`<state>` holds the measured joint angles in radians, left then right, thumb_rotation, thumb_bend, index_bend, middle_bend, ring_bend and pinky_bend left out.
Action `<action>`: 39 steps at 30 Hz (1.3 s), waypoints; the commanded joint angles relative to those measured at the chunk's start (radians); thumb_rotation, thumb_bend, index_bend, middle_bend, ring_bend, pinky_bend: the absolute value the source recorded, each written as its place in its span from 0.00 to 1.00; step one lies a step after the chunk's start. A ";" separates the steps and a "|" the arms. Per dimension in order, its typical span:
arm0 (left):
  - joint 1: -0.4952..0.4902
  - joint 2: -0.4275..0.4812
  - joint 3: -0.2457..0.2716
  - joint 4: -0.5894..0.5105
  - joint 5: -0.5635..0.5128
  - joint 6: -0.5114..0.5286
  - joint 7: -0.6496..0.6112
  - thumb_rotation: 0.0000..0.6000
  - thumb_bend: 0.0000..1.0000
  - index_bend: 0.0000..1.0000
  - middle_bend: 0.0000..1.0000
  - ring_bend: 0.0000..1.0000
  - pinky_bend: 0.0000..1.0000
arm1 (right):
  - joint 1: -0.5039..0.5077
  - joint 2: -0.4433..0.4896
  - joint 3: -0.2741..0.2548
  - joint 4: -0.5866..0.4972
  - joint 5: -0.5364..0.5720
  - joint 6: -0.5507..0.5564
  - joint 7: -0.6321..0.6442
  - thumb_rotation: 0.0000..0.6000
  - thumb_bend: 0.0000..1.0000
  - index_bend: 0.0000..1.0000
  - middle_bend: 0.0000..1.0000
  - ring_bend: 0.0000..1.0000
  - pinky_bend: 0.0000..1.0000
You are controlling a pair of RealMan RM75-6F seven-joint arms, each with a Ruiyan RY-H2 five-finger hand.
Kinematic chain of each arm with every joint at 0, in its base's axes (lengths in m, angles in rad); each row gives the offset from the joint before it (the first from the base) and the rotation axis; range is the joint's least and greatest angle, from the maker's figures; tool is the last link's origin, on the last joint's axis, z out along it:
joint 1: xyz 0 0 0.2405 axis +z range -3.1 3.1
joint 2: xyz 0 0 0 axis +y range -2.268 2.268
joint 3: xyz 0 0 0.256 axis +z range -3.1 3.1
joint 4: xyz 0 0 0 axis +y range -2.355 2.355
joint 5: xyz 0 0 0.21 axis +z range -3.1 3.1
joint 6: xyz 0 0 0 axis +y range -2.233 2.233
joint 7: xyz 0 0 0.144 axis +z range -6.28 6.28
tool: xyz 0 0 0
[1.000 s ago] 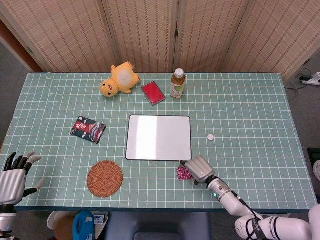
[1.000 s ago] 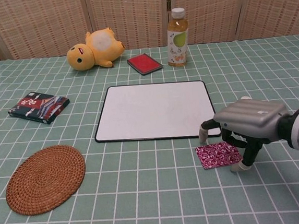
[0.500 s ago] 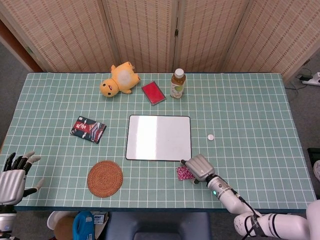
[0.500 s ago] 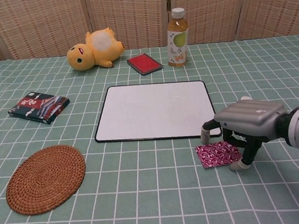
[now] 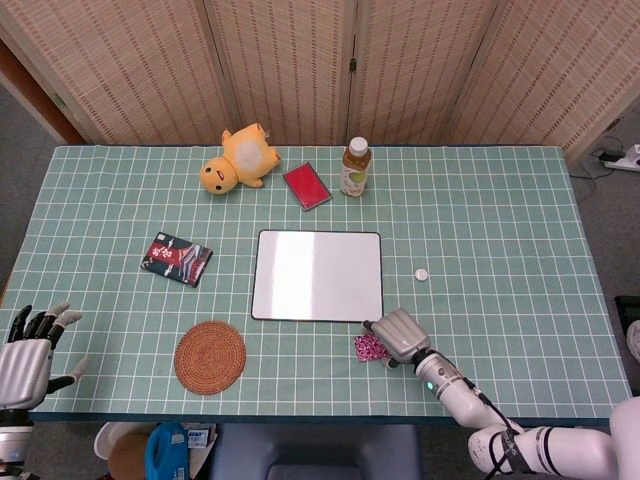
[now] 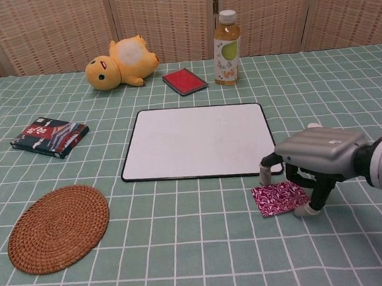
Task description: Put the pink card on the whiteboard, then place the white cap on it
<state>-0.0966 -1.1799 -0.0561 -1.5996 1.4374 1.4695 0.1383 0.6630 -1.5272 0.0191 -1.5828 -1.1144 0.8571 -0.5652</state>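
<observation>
card (image 6: 280,197): pink/magenta, small white pattern, roughly rectangular, flat on the green checked cloth (image 5: 500,220). Sits just off the whiteboard's near right corner, not on it.
card axis: long side runs left-right in chest view, right end skewed slightly toward the far side. In head view (image 5: 368,347) mostly hidden under the hand, only its left part shows.
right hand (image 6: 318,155): palm down over the card's right part, fingers curled down around it. 1 fingertip (image 6: 266,172) is down near the card's far-left corner by the board edge, another (image 6: 304,211) is on the cloth at the card's near-right corner. Card looks flat on the cloth; can't tell if the fingers actually grip it or only touch its edges.
right hand, head view (image 5: 400,336): just below the board's bottom-right corner.
whiteboard (image 5: 316,275): white, black rim, rounded corners, mid-table, nothing on it. Chest view (image 6: 197,141).
cap (image 5: 421,274): small white disc on the cloth, right of the board, apart from it and from the hand.
left hand (image 5: 28,356): off the table's near-left corner, fingers spread, holding nothing.
coaster (image 6: 58,227): round woven mat, near left.
book (image 6: 49,136): dark cover with red, left of the board.
plush (image 6: 120,62): yellow, lying at the far side.
red case (image 6: 184,80): flat, between plush and bottle.
bottle (image 6: 225,39): upright, white lid, green label, far side.
</observation>
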 commanded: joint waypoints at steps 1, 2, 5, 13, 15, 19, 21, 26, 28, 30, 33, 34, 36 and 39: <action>0.000 0.000 0.000 0.000 0.001 0.000 0.000 1.00 0.22 0.24 0.17 0.17 0.05 | 0.001 0.002 -0.001 -0.003 0.000 0.004 0.004 1.00 0.22 0.41 0.85 0.99 1.00; 0.000 0.000 0.001 0.000 0.001 0.000 0.000 1.00 0.22 0.24 0.17 0.17 0.05 | 0.002 0.003 -0.001 -0.004 -0.001 0.005 0.006 1.00 0.22 0.41 0.85 0.99 1.00; 0.001 0.000 0.001 0.000 0.002 0.002 0.000 1.00 0.22 0.24 0.17 0.17 0.05 | 0.002 0.010 -0.003 -0.012 -0.005 0.012 0.013 1.00 0.22 0.42 0.85 0.99 1.00; 0.005 0.006 0.001 -0.006 0.005 0.010 0.002 1.00 0.22 0.24 0.17 0.17 0.05 | 0.010 0.062 0.022 -0.076 -0.025 0.034 0.050 1.00 0.22 0.42 0.85 0.99 1.00; 0.007 0.008 0.001 -0.010 0.007 0.015 0.003 1.00 0.22 0.24 0.17 0.17 0.05 | 0.023 0.077 0.044 -0.091 -0.012 0.024 0.064 1.00 0.22 0.42 0.85 0.99 1.00; 0.010 0.011 0.003 -0.017 0.011 0.020 0.008 1.00 0.22 0.24 0.17 0.17 0.05 | 0.063 0.083 0.087 -0.082 0.024 0.001 0.065 1.00 0.22 0.42 0.85 0.99 1.00; 0.011 0.013 0.004 -0.020 0.014 0.023 0.009 1.00 0.22 0.24 0.17 0.17 0.05 | 0.086 0.073 0.105 -0.061 0.052 -0.012 0.055 1.00 0.22 0.42 0.84 0.99 1.00; 0.017 0.020 0.004 -0.031 0.020 0.035 0.014 1.00 0.22 0.24 0.17 0.17 0.05 | 0.159 0.015 0.144 0.031 0.132 -0.052 0.021 1.00 0.22 0.42 0.84 0.99 1.00; 0.021 0.025 0.005 -0.036 0.020 0.041 0.017 1.00 0.22 0.24 0.17 0.17 0.05 | 0.187 -0.013 0.153 0.073 0.160 -0.063 0.006 1.00 0.22 0.42 0.84 0.99 1.00; 0.025 0.028 0.005 -0.039 0.020 0.047 0.019 1.00 0.22 0.24 0.17 0.17 0.05 | 0.211 -0.040 0.163 0.112 0.190 -0.073 0.001 1.00 0.22 0.42 0.83 0.99 1.00; 0.028 0.031 0.006 -0.042 0.018 0.048 0.020 1.00 0.22 0.24 0.17 0.17 0.05 | 0.244 -0.075 0.173 0.167 0.229 -0.092 -0.005 1.00 0.22 0.39 0.83 0.99 1.00; 0.028 0.031 0.006 -0.042 0.018 0.049 0.021 1.00 0.22 0.24 0.17 0.17 0.05 | 0.254 -0.083 0.175 0.181 0.239 -0.098 -0.009 1.00 0.22 0.37 0.83 0.99 1.00; 0.028 0.031 0.006 -0.045 0.019 0.049 0.023 1.00 0.22 0.23 0.17 0.17 0.05 | 0.277 -0.102 0.178 0.212 0.265 -0.110 -0.018 1.00 0.22 0.31 0.83 0.99 1.00; 0.028 0.032 0.005 -0.047 0.020 0.048 0.026 1.00 0.22 0.23 0.17 0.17 0.05 | 0.300 -0.120 0.180 0.239 0.294 -0.114 -0.026 1.00 0.21 0.27 0.83 0.99 1.00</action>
<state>-0.0686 -1.1484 -0.0505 -1.6470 1.4570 1.5176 0.1640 0.9541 -1.6379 0.1961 -1.3535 -0.8313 0.7477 -0.5854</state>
